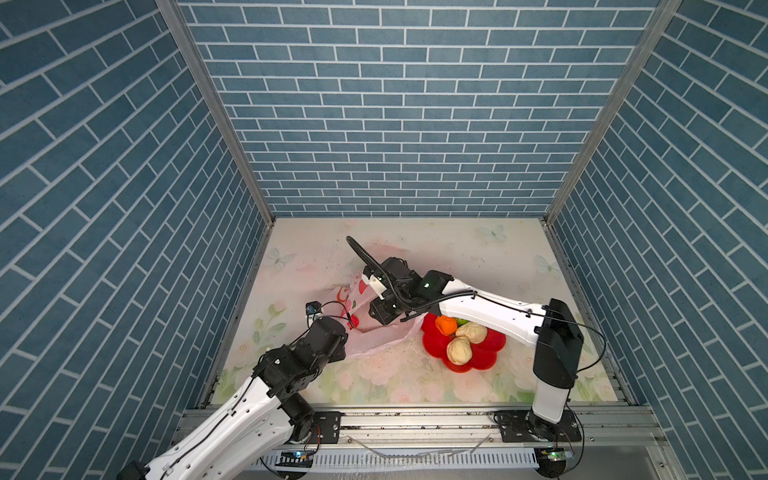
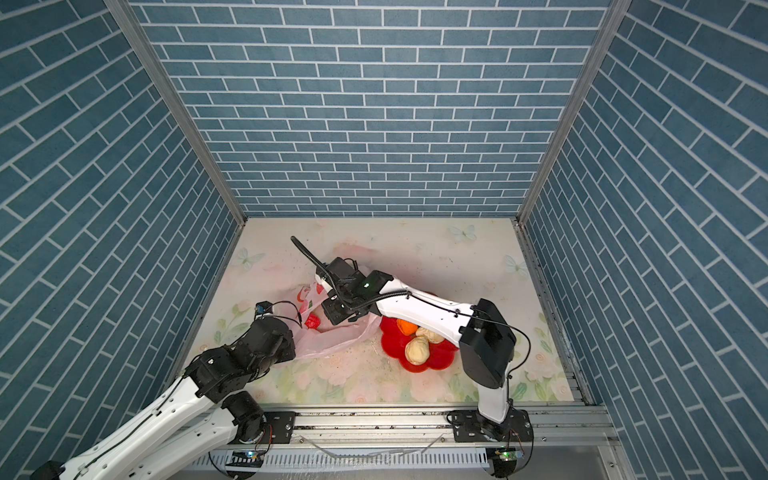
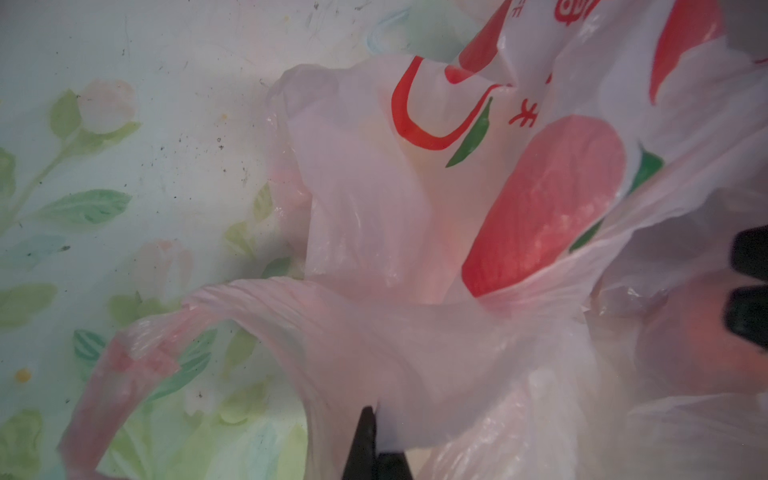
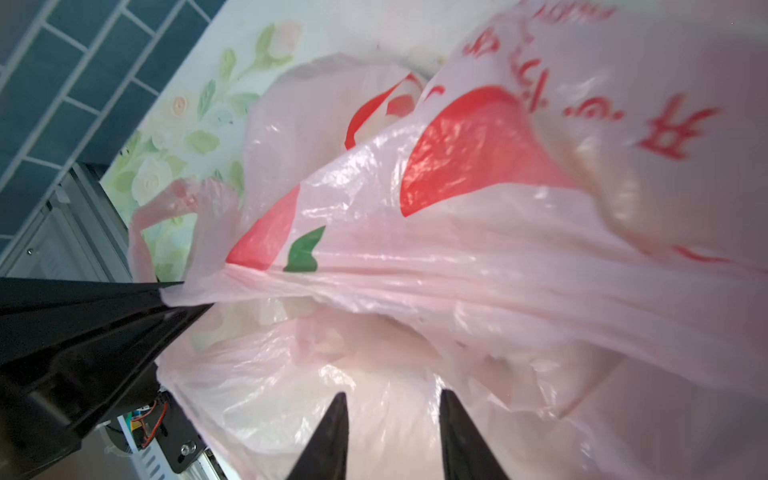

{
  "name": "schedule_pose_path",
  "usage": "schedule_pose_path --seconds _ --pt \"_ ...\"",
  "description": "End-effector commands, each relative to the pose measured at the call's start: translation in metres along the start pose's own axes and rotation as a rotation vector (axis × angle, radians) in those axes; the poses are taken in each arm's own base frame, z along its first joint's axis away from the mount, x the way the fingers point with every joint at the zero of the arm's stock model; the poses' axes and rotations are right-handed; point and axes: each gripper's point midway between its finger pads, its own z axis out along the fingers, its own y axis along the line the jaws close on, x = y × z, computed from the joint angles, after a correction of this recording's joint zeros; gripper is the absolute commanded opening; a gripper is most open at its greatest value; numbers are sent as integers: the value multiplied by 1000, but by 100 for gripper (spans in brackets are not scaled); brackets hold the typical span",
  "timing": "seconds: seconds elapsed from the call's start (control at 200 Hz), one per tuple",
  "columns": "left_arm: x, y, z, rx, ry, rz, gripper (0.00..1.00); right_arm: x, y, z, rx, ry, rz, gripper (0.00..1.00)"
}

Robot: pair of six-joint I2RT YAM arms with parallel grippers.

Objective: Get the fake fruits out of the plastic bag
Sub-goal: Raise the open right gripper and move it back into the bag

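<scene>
The pale-pink plastic bag [image 1: 376,337] [image 2: 332,340] lies crumpled left of the dish. My left gripper [image 3: 371,417] is shut on a fold of its rim, and the right wrist view shows that pinch too. My right gripper [image 4: 392,399] reaches into the bag's mouth with its jaws partly apart over pale film. Nothing shows plainly between them. A blurred reddish-orange shape [image 3: 698,336] sits behind the film beside the right fingers [image 3: 750,259]. Fake fruits lie in the dish: an orange one [image 1: 445,324], a green one [image 1: 461,321] and two cream ones [image 1: 471,331] [image 1: 459,350].
The red flower-shaped dish [image 1: 484,359] [image 2: 436,359] stands right of the bag, partly under my right arm. The floral tabletop [image 1: 457,257] is walled by blue brick panels on three sides. A metal rail [image 1: 415,419] runs along the front edge.
</scene>
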Motion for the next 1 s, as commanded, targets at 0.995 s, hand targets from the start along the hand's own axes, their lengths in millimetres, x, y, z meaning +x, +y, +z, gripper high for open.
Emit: schedule_pose_path --seconds 0.995 --pt "7 24 -10 -90 19 5 0 -45 16 83 -177 -116 209 70"
